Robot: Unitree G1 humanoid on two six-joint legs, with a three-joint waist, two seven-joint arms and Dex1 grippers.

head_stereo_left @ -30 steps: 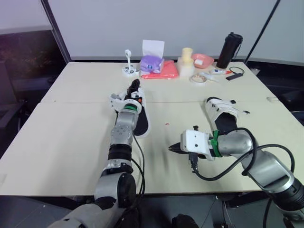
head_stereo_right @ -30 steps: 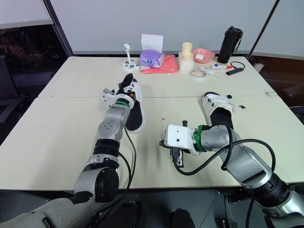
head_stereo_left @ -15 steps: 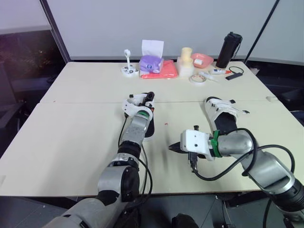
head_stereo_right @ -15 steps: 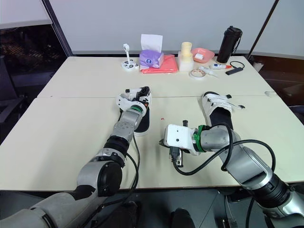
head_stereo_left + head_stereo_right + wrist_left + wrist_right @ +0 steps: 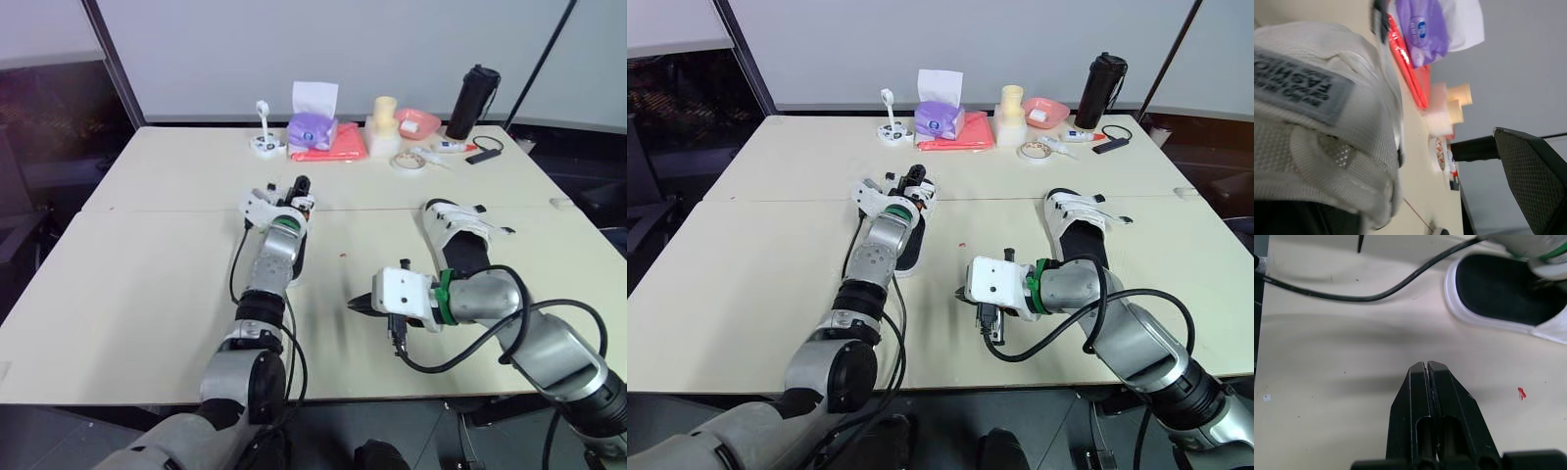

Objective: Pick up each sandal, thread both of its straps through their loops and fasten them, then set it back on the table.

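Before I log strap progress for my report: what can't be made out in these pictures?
Left sandal: mostly covered by the left arm in the head views; the left wrist view is too close to show loops.
Right sandal: straps too small to judge; the right arm hides its heel.

Left sandal (image 5: 1317, 122) at table (image 5: 147, 284) centre, right sandal (image 5: 458, 240) rightward, tissue pack (image 5: 313, 130) behind.
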